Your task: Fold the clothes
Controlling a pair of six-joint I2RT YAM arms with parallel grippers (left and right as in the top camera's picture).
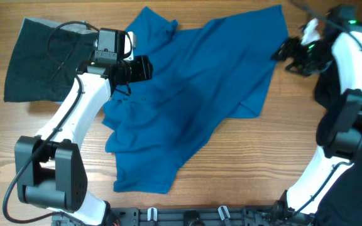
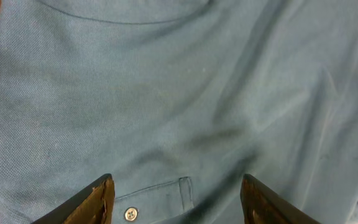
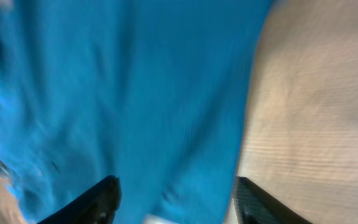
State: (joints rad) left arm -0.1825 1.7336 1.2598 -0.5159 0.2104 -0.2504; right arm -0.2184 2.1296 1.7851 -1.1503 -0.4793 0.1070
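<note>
three garments are seen on the wooden table (image 1: 250, 169): one blue shirt (image 1: 193, 88), one dark grey cloth (image 1: 33, 59) and one black cloth at the right. two arms are counted, each with one gripper. the blue shirt is spread unfolded and rumpled across the middle of the overhead frame, from the upper right down to the lower left. one small button (image 2: 129, 214) is shown at the bottom of the left wrist view. the dark grey cloth is laid at the upper left. the left gripper (image 1: 144, 68) is held over the shirt's upper left part, fingers spread wide, nothing between them. the right gripper (image 1: 286, 51) is placed at the shirt's upper right corner, fingers likewise wide apart. its wrist view is blurred, so contact with the fabric cannot be told.
</note>
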